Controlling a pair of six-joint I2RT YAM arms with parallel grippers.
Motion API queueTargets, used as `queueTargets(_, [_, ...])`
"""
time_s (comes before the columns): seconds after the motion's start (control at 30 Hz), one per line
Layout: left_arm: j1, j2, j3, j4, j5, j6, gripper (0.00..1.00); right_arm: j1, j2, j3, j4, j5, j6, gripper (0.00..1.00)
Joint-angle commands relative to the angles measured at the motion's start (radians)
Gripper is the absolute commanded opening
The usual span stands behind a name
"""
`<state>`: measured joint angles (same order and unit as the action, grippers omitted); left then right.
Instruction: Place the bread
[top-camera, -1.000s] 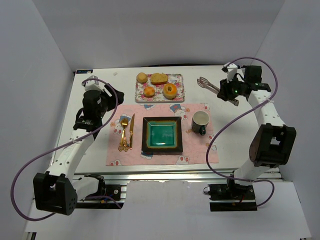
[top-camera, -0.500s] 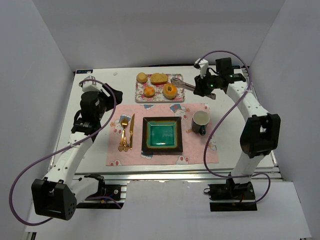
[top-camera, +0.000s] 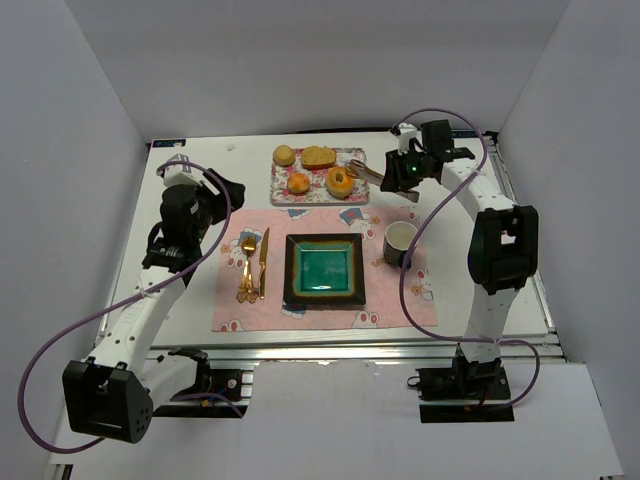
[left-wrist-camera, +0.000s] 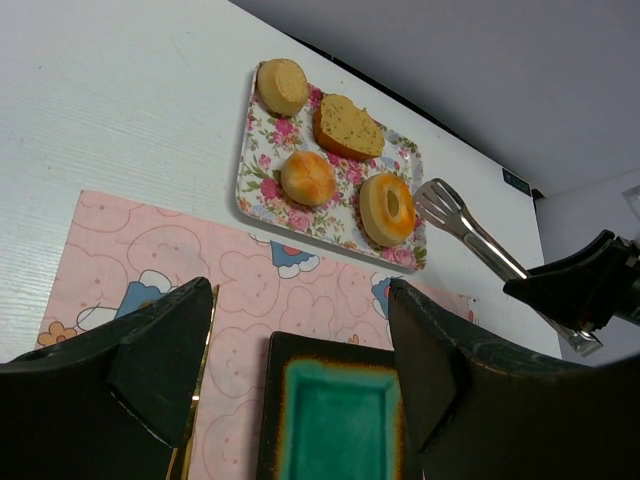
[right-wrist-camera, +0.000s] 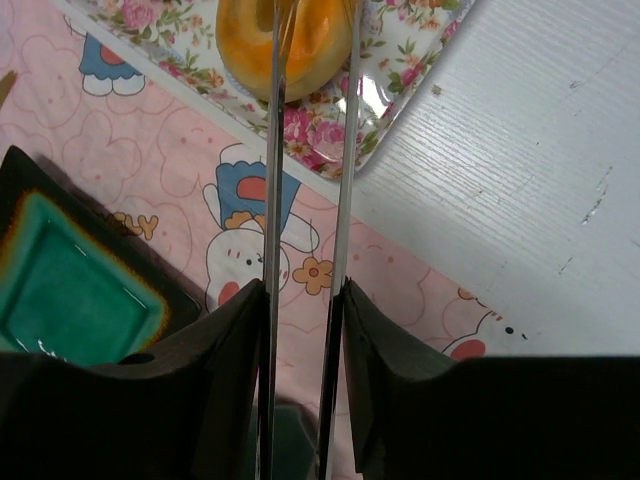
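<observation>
The bread (top-camera: 339, 181) is a golden-orange ring lying at the right end of the floral tray (top-camera: 318, 199). It also shows in the left wrist view (left-wrist-camera: 387, 208) and the right wrist view (right-wrist-camera: 290, 40). My right gripper (top-camera: 393, 172) (right-wrist-camera: 303, 290) is shut on metal tongs (top-camera: 365, 171) (left-wrist-camera: 470, 232). The tongs' tips are slightly apart and hover just at the bread's right side, not closed on it. My left gripper (top-camera: 205, 200) (left-wrist-camera: 300, 300) is open and empty above the pink placemat. The dark plate with a teal centre (top-camera: 292, 268) (left-wrist-camera: 272, 400) sits on the mat.
On the tray are also a small orange bun (top-camera: 298, 183), a tan loaf slice (top-camera: 319, 157) and a pale round piece (top-camera: 285, 155). A mug (top-camera: 400, 243) stands right of the plate. A gold spoon (top-camera: 247, 265) and knife (top-camera: 263, 262) lie to its left.
My right arm has swung left from the table's back right, carrying the tongs to the tray's right end beside the bread. The left arm has barely moved.
</observation>
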<state>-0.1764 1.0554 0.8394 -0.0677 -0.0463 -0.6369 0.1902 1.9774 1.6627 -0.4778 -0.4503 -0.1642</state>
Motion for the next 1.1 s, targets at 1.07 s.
queueTargets(1.07, [-0.002, 0.014, 0.000, 0.009, -0.035, -0.018, 0.81, -0.003, 0.049, 0.022, 0.088, -0.011, 0.210, 0.51])
